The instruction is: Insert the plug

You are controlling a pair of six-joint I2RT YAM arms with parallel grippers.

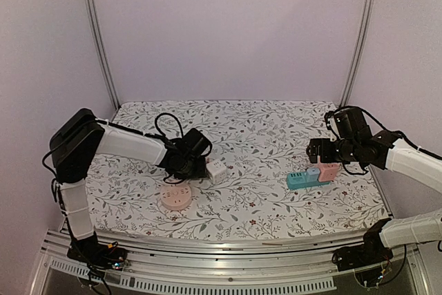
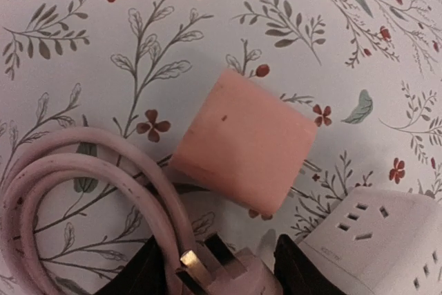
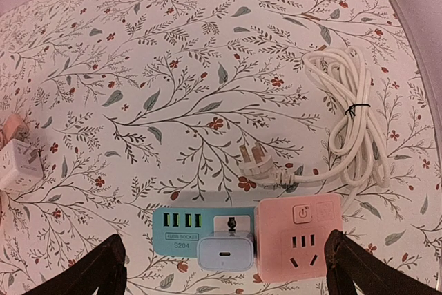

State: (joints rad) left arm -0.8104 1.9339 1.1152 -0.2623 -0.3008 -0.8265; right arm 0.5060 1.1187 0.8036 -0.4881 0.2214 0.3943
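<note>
Our left gripper [image 1: 200, 158] pinches the pink plug [image 2: 207, 262] between its two fingers [image 2: 141, 274]. The plug's metal pins poke out ahead of the fingers, toward a pink cube [image 2: 242, 139] lying on the flowery table [image 2: 138, 25]. The plug's pink cable [image 2: 76, 170] curls away in loops on one side.

The white socket cube [image 2: 376, 240] sits just beside the plug on the other side, and the face with holes is turned up. So the pins point past the cube, not at its holes. We think the plug must be turned and slid sideways until the pins line up with the holes.

Our right gripper [image 3: 224, 253] is spread wide and holds nothing. It hangs over a teal USB strip [image 3: 178, 229] and a pink socket block [image 3: 300, 236], well apart from the white cube. A loose white plug [image 3: 252, 159] lies near them. The left arm is much nearer to the white cube, so we think this job is the left arm's.
</note>
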